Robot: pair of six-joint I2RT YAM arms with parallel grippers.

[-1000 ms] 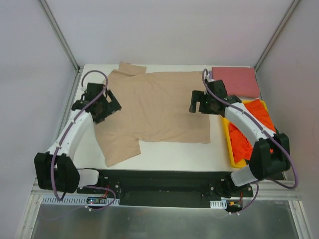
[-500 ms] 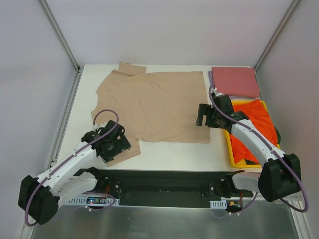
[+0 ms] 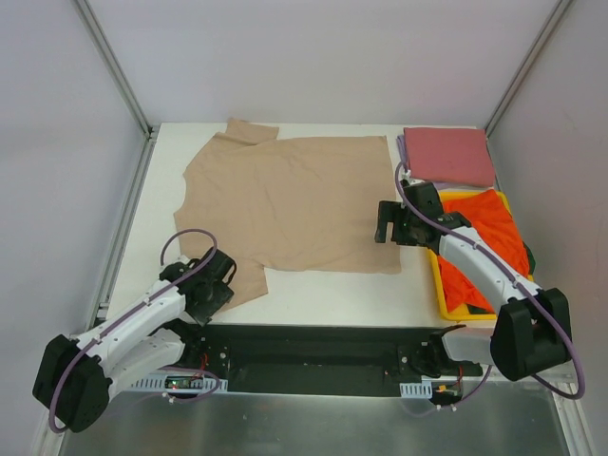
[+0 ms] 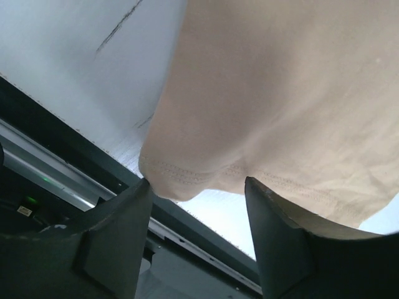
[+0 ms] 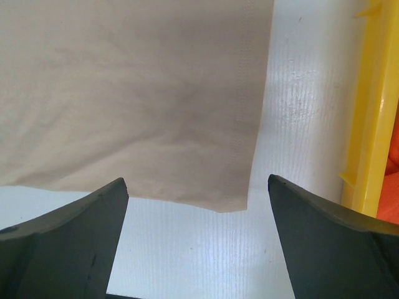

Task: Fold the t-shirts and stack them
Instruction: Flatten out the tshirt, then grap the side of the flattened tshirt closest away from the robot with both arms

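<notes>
Left wrist shows your left gripper (image 4: 198, 187) newly at the tan t-shirt's (image 4: 268, 93) sleeve, jaws narrowing to start folding; right gripper (image 5: 196, 182) gapes wide.

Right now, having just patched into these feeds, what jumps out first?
The tan t-shirt spread flat across the middle of the table dominates. The left gripper is open astride its near-left sleeve hem, and the right gripper is open at its near-right corner. At the right edge an orange-red t-shirt lies crumpled in a yellow tray, and behind it a folded pink-red t-shirt sits in the far corner.
</notes>
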